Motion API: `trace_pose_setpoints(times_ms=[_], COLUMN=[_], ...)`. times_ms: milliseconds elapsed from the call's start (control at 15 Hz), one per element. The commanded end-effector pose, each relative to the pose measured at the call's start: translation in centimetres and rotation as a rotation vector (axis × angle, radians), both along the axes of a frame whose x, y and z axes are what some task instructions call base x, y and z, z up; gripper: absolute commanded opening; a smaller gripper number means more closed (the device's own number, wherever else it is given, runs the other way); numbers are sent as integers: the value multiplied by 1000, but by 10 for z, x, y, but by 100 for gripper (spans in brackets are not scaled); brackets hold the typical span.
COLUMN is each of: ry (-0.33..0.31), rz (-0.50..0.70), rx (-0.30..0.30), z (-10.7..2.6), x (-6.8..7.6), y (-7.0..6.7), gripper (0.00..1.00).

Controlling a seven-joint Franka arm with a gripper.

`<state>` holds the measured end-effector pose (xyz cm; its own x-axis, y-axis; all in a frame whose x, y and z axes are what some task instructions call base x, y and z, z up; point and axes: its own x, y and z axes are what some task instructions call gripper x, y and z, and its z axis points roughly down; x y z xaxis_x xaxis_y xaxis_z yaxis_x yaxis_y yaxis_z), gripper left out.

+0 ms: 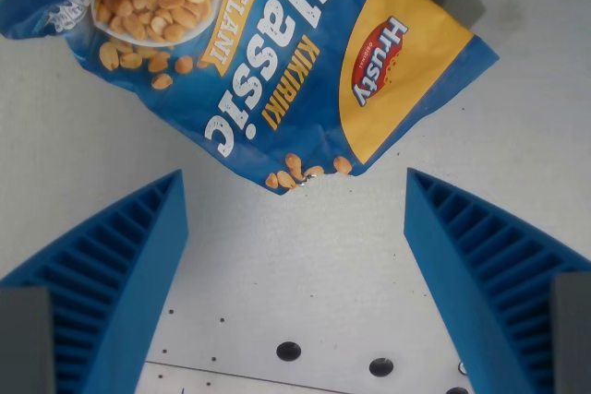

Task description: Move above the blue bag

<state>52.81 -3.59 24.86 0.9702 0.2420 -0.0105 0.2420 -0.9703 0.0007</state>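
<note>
A blue bag [268,43] of peanuts, printed with "Classic" and a yellow "Hrusty" patch, lies flat on the pale table and fills the upper part of the wrist view. Its bottom corner points down to about the middle of the picture. My gripper [295,228] is open, its two blue ribbed fingers [120,265] standing wide apart at the lower left and lower right. Nothing is between them. The gripper's midpoint lies just below the bag's lower edge, over bare table.
The table surface [295,265] is light grey and speckled. A few dark round holes [288,352] show near the bottom edge. The bag runs out of the picture at the top.
</note>
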Motion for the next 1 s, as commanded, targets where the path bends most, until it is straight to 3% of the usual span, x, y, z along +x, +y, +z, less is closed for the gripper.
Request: trace_pose_setpoints(times_ms=[67, 1000], ry=[-11, -3], rz=[-31, -134], rx=[0, 6], z=[-1, -17], x=[3, 28], y=[1, 7], gripper=[100, 100])
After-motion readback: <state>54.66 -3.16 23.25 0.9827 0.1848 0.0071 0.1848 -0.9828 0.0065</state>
